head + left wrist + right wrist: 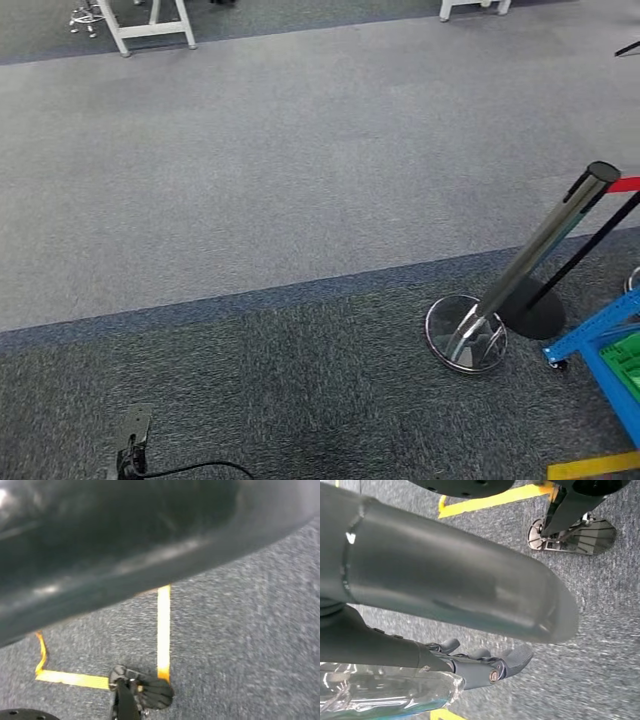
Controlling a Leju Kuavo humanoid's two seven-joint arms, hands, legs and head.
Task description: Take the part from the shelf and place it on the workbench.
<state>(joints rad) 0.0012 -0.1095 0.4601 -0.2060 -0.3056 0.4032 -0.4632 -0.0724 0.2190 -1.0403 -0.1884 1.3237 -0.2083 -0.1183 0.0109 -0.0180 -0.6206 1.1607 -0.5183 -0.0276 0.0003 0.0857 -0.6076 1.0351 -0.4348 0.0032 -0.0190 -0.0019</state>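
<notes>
In the right wrist view my right hand [482,662] hangs over the carpet. Its dark fingers [508,660] lie along a clear plastic bag [388,692] that holds the part, and the thick grey thumb [452,580] runs above them. In the left wrist view a dark blurred bulk of my left hand [113,545] crosses the frame, and its fingers are hidden. A corner of the blue shelf [596,345] with a green bin [626,362] shows at the right edge of the head view.
A chrome barrier post [528,265] on a round base [466,335] with a red belt [625,184] stands before the shelf. White table legs [151,28] are far off at the top left. Yellow floor tape [592,465] and a small cabled device [134,435] lie near.
</notes>
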